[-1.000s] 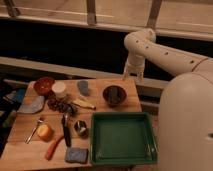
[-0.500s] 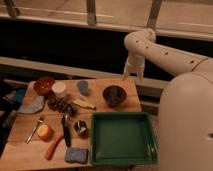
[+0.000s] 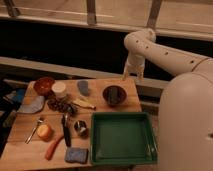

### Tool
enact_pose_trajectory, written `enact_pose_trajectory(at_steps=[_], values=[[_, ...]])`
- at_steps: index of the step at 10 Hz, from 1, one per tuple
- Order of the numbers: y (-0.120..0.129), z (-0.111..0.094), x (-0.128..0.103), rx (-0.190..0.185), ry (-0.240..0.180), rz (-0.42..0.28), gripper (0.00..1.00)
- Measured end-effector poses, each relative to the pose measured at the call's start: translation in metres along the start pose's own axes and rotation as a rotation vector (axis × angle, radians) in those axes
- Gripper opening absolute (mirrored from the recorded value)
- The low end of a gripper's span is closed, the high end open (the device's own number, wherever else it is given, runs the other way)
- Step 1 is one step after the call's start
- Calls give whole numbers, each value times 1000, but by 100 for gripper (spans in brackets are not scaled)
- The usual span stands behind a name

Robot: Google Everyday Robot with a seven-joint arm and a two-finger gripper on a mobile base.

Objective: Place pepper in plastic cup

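Observation:
The pepper [image 3: 53, 147] is long, slim and orange-red; it lies near the table's front left, beside the black-handled utensil [image 3: 65, 131]. The small blue-grey plastic cup [image 3: 83, 88] lies at the back middle of the table, left of the dark bowl [image 3: 114, 95]. My gripper [image 3: 132, 76] hangs from the white arm above the table's back right edge, behind the dark bowl and far from the pepper. It holds nothing that I can see.
A green tray [image 3: 122, 137] fills the front right. A reddish bowl [image 3: 43, 85], a white cup [image 3: 59, 89], a shiny metal cup [image 3: 80, 128], a round yellow-orange fruit [image 3: 44, 131], a blue sponge [image 3: 76, 155] and a grey cloth [image 3: 32, 105] lie around.

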Motion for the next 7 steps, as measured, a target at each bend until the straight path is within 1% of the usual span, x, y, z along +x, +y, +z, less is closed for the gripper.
enact_pose_trajectory(at_steps=[1, 2, 3, 5, 6, 7], values=[[1, -4, 2, 12, -11, -17, 64], [12, -11, 6, 6, -15, -45, 64], [31, -15, 13, -18, -8, -85, 64], [59, -14, 33, -57, 11, -145, 64], [75, -13, 47, -74, 15, -180, 64], [97, -10, 65, -96, 21, -219, 64]])
